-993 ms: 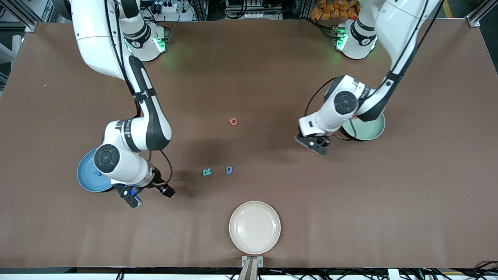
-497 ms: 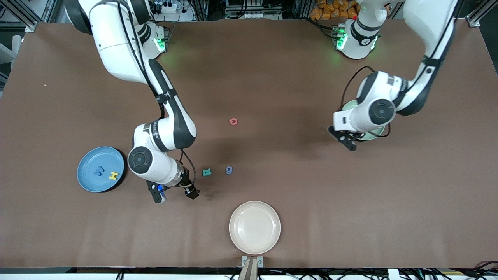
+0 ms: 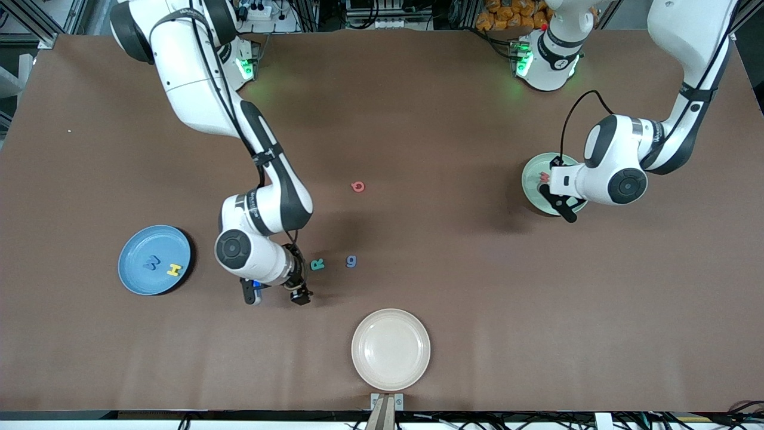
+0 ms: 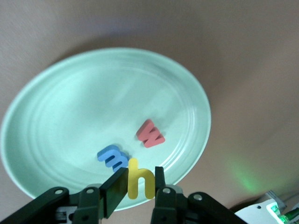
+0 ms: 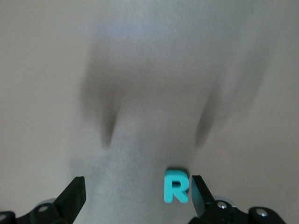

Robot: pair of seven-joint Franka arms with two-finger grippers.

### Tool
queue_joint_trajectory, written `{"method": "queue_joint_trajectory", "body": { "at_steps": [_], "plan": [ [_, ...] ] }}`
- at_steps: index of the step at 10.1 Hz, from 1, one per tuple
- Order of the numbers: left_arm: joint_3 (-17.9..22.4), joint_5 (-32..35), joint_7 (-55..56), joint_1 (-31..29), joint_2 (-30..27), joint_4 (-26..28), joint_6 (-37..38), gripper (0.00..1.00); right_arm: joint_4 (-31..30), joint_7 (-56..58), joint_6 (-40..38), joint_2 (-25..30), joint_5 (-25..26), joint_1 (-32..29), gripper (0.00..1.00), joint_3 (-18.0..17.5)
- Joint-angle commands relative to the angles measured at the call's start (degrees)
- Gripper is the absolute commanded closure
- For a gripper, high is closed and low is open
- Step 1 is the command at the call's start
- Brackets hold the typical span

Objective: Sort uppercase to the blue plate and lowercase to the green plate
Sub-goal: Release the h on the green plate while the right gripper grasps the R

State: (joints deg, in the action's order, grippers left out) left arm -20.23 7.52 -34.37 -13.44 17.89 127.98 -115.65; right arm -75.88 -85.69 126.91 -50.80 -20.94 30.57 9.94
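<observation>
The yellow h [image 4: 138,178] is clenched between the fingers of the left gripper [image 4: 137,186], which hangs over the green plate [image 3: 530,173] at the left arm's end of the table; a red w [image 4: 150,133] and a blue E-shaped letter [image 4: 112,157] already lie on that plate. To finish this step well, the gripper should sink low over a bare patch of the plate, clear of both letters, and only then let go, so the light foam does not bounce over the rim. The teal R [image 3: 317,264] lies on the brown table between the blue plate [image 3: 132,276] and a blue g [image 3: 351,261], with the right gripper [image 5: 135,195] spread wide just above it. A red round letter [image 3: 357,187] waits on the table, farther from the front camera. The blue W [image 3: 152,261] and yellow H [image 3: 173,270] sit on the blue plate; a cream plate [image 3: 391,349] stands near the front edge.
</observation>
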Motion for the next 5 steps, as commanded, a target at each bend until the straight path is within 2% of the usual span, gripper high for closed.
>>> {"method": "queue_joint_trajectory", "body": {
  "at_steps": [1, 4, 5],
  "plan": [
    [0.55, 1.27, 0.00, 0.43, 0.83, 0.07, 0.34, 0.89, 1.62, -3.43, -0.08, -1.41, -0.42, 1.50, 0.00, 0.08],
    [0.90, 1.09, 3.41, 0.52, 3.55, 0.51, 0.34, 0.87, 0.74, -3.52, -0.17, -1.58, 0.11, 3.18, 0.00, 0.25],
    [0.90, 1.09, 3.78, 0.52, 3.55, 0.51, 0.34, 0.84, 0.65, -3.96, -0.26, -1.58, 0.19, 3.00, 0.00, 0.52]
  ]
}}
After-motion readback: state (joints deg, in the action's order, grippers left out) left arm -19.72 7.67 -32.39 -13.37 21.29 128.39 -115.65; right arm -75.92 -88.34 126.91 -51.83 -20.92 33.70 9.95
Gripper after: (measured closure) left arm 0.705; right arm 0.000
